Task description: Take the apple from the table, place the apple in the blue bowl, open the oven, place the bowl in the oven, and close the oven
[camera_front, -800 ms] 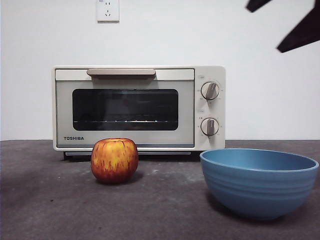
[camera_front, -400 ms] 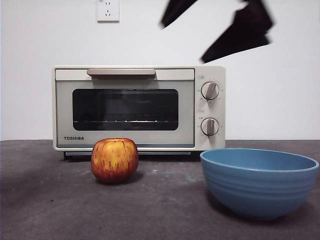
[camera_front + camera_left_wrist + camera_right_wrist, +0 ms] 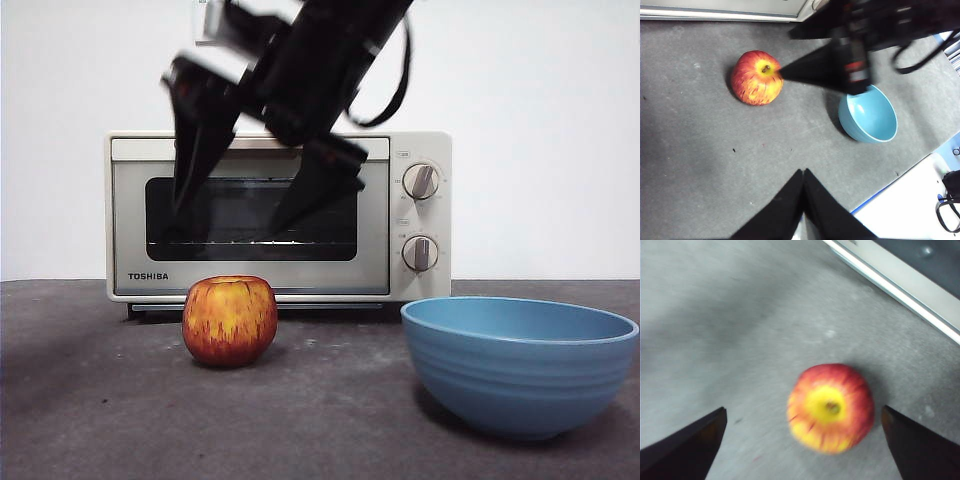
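The red and yellow apple (image 3: 229, 320) (image 3: 757, 77) (image 3: 831, 407) rests on the dark grey table (image 3: 100, 420) in front of the cream oven (image 3: 278, 215), whose door is shut. My right gripper (image 3: 228, 215) (image 3: 804, 411) hangs open above the apple, one jaw to each side of it and not touching; the left wrist view shows that gripper (image 3: 787, 55) too. To the right of the apple the blue bowl (image 3: 518, 365) (image 3: 868, 114) stands empty. High over the table, my left gripper (image 3: 802, 171) is shut on nothing.
A wall socket (image 3: 215, 20) sits above the oven. Past the table's edge near the bowl lies a white surface (image 3: 920, 200) with a black device and looped black cables.
The right arm has swung in from the upper right and come down in front of the oven, over the apple. Apple, bowl and oven have not moved.
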Motion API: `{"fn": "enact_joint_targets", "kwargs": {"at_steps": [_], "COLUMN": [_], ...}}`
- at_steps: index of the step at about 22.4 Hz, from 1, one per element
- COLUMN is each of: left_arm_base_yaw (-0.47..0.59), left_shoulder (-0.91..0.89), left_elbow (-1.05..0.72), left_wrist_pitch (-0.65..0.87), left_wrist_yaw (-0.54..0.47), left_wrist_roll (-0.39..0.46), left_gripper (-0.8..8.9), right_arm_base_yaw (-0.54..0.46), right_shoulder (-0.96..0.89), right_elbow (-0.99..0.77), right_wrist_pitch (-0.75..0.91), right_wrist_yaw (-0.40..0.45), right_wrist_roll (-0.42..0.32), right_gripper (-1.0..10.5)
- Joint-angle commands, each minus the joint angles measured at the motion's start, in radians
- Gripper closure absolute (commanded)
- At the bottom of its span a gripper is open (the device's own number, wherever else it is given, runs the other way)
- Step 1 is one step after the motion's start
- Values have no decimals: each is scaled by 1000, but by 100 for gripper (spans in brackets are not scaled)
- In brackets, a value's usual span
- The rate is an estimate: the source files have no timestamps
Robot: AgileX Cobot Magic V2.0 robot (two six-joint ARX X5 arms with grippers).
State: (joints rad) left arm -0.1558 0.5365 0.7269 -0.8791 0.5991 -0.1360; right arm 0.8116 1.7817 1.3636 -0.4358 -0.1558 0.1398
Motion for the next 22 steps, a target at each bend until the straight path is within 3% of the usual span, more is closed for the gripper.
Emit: {"fn": "enact_joint_targets", "kwargs": {"at_steps": [1, 14, 19, 22], "left_arm_base_yaw": [-3, -3, -3, -3], "left_shoulder": [5, 5, 5, 5], "left_elbow": [15, 15, 15, 15], "left_wrist_pitch": [11, 4, 4, 4], "left_wrist_yaw": [0, 0, 0, 0], "left_wrist_roll": [19, 19, 19, 19], "left_gripper": [806, 806, 806, 806], "right_arm_base_yaw": [14, 14, 22, 23], "right_shoulder": [69, 239, 240, 231], "right_elbow": [44, 48, 49, 59], "right_wrist_pitch": [24, 93, 88, 58], "right_wrist_yaw": [28, 85, 74, 71], "right_wrist_roll": [14, 18, 45, 50], "right_gripper": [456, 464, 661, 662]}}
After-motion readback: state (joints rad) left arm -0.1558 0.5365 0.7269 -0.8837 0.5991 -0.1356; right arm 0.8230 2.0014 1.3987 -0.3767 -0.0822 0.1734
